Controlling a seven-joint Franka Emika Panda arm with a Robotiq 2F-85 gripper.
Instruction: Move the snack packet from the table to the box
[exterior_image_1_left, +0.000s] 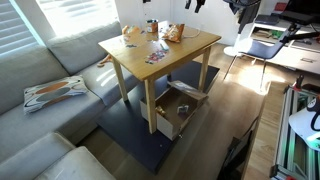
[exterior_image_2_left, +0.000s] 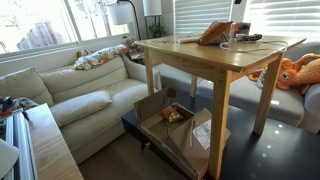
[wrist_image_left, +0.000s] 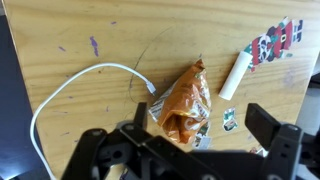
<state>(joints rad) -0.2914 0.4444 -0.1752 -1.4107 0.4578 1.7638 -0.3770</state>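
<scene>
The orange crinkly snack packet (wrist_image_left: 185, 100) lies on the light-wood table (wrist_image_left: 60, 60), directly below my gripper (wrist_image_left: 200, 120). The gripper is open and empty, with one finger on each side above the packet and not touching it. In the first exterior view the packet (exterior_image_1_left: 173, 33) (exterior_image_2_left: 215, 33) sits near the table's (exterior_image_1_left: 190, 52) (exterior_image_2_left: 200, 60) far side. The gripper (exterior_image_1_left: 196, 5) hangs above it at the top edge. The cardboard box (exterior_image_1_left: 172, 112) (exterior_image_2_left: 185, 135) stands open on the floor under the table, with something small and orange inside.
A white cable (wrist_image_left: 70, 90), a white stick-like item (wrist_image_left: 233, 75) and colourful papers (wrist_image_left: 275, 42) lie on the table near the packet. Another orange-brown item (exterior_image_1_left: 132, 33) sits at the table's far end. A sofa (exterior_image_1_left: 40, 110) (exterior_image_2_left: 80, 95) stands beside the table, and a desk (exterior_image_1_left: 285, 50) in front of it.
</scene>
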